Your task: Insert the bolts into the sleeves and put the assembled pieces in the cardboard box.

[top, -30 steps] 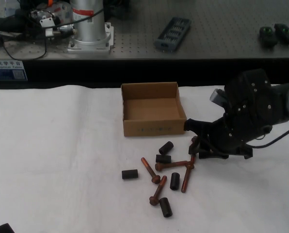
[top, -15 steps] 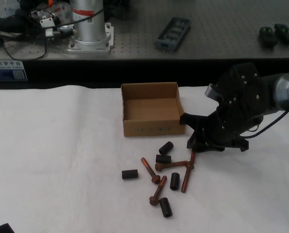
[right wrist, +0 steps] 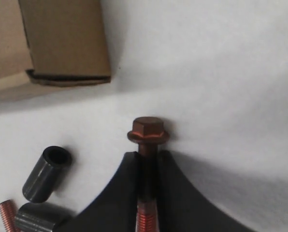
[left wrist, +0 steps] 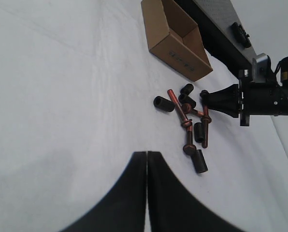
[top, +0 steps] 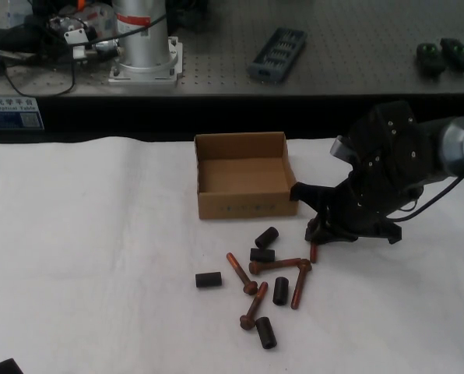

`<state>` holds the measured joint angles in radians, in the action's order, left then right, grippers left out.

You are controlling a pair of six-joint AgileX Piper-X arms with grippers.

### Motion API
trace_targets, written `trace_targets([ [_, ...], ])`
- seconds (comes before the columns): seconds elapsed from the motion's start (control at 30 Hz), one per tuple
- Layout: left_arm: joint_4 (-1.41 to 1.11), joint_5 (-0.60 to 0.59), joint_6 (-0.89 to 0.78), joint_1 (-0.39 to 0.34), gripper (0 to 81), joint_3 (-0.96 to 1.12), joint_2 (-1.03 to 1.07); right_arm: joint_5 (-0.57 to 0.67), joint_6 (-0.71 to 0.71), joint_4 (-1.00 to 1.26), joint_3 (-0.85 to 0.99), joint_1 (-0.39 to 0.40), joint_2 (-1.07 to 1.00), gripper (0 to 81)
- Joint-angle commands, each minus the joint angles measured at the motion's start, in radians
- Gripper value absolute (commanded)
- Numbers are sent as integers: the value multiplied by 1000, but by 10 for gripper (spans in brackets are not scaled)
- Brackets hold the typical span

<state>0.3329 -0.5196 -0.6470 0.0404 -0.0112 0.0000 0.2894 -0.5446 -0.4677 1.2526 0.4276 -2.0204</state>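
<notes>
Cloth (top: 84, 234), perhaps paper, under cardboard box (top: 247, 206)

Cloth (top: 84, 249): covers the near bench. Box (top: 247, 206): on the cloth, centre, open side up. Sleeves (top: 261, 255) and bolts (top: 240, 273): loose cluster on the cloth just in front of the box, five sleeves with four bolts lying among them. Lone sleeve (top: 209, 280): apart at the cluster's left. Last sleeve (top: 265, 333): at the cluster's near end, farthest from the box. Right gripper (top: 319, 230): right of the cluster, near the box's right front corner. Fifth bolt (right wrist: 148, 133): between that gripper's fingers, head past the fingertips. Post base (top: 145, 47): behind the cloth, back left. Tray (top: 277, 53): to its right.
</notes>
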Motion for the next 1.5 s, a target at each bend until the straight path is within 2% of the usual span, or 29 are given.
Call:
trace_targets([
  [0.0,-13,-8,-12,1,6,11,0,26,8,-22,0,0,-32,28],
  [0.13,-16,-16,-12,1,6,11,0,62,15,-47,0,1,9,28],
  [0.27,-58,-70,-10,1,6,11,0,56,156,-131,0,1,103,28],
  [0.37,-120,-69,-10,1,6,11,0,9,246,-219,-22,1,195,28],
  [0.47,-151,-69,-12,-3,6,11,0,-11,301,-269,-86,1,285,28],
  [0.73,-153,-69,44,-50,6,61,3,1,302,-275,-337,1,559,28],
  [0.97,-155,-69,138,-128,6,149,224,35,291,-294,-457,1,780,28],
  [1.17,-155,-69,387,-240,11,270,540,42,291,-339,-485,1,904,28],
  [1.23,-155,-69,477,-273,71,319,639,42,291,-357,-485,1,934,28],
  [1.4,-155,13,647,-356,361,479,960,42,296,-397,-485,1,991,28],
  [1.47,-155,23,728,-374,396,551,1069,42,299,-427,-485,1,1015,28],
])
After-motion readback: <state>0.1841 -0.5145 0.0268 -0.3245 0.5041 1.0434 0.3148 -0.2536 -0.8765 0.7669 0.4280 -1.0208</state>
